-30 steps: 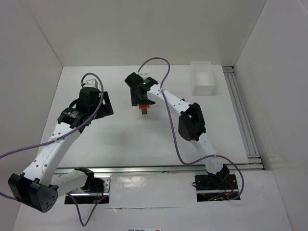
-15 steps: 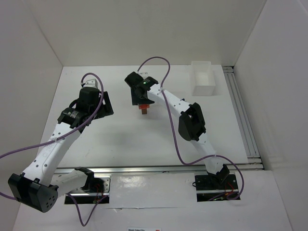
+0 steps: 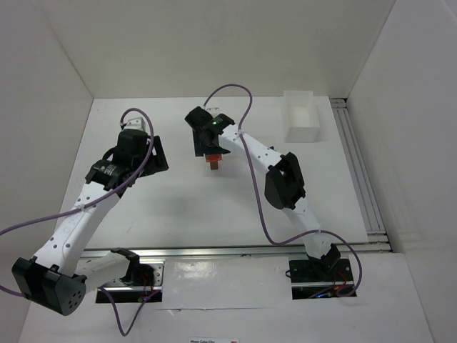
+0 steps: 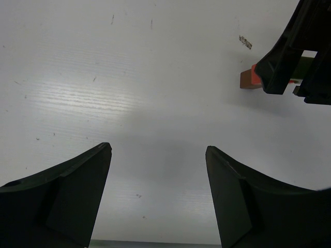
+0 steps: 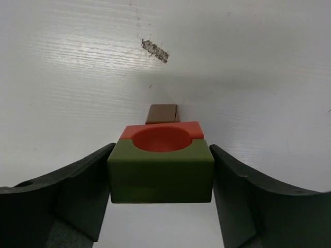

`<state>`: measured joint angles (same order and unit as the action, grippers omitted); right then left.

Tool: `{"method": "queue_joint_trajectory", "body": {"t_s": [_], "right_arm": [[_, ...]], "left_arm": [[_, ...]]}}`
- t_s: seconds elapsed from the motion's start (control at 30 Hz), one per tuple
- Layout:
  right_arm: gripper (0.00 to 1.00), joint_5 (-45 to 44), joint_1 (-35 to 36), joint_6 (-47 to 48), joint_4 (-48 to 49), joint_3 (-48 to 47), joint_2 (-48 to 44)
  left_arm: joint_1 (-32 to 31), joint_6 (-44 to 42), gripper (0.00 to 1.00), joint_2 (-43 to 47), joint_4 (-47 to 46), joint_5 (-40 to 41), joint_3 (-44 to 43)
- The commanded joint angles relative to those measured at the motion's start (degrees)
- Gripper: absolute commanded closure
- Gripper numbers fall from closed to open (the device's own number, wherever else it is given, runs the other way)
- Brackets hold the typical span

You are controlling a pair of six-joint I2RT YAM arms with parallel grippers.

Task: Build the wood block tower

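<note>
**Nothing stirs as the green block sits on the tower**

From where I stand, neither arm has shifted in the last second; the scene is just as it was. The right gripper [image 3: 209, 148] hangs over the middle of the table [image 4: 129, 77], its fingers pressed against both sides of the green block [image 5: 160, 175]. That block rests against the notched red block [image 5: 161, 135], with the brown block [image 5: 162, 113] beyond it, so the small tower [image 3: 213, 161] looks three pieces tall. I read the pause as settling before release. The left gripper [image 4: 158, 149] is spread wide and empty, well to the left. A blue piece shows partly behind the right arm; the white bin [image 3: 301, 118] stands apart.
</note>
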<state>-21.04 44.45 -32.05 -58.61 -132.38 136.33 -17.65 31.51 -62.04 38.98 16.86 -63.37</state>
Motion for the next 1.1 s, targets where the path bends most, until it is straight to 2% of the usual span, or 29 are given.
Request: {"method": "queue_joint_trajectory", "body": {"t_s": [0.0,0.07,0.17,0.8,1.07], "right_arm": [[0.17,-1.3,0.6,0.2,-0.3,-2.4,0.0],[0.06,-1.3,0.6,0.2,-0.3,-2.4,0.0],[0.0,-1.3,0.6,0.2,-0.3,-2.4,0.0],[0.0,-1.3,0.6,0.8,-0.8,-1.9,-2.7],[0.0,-1.8,1.1,2.5,-0.3,-4.8,-4.6]], "left_arm": [[0.4,-1.0,0.14,0.2,-1.0,0.5,-0.5],[0.4,-1.0,0.14,0.2,-1.0,0.5,-0.5],[0.4,-1.0,0.14,0.2,-1.0,0.5,-0.5],[0.4,-1.0,0.14,0.7,-1.0,1.1,-0.5],[0.4,-0.5,0.14,0.7,-1.0,0.5,-0.5]]}}
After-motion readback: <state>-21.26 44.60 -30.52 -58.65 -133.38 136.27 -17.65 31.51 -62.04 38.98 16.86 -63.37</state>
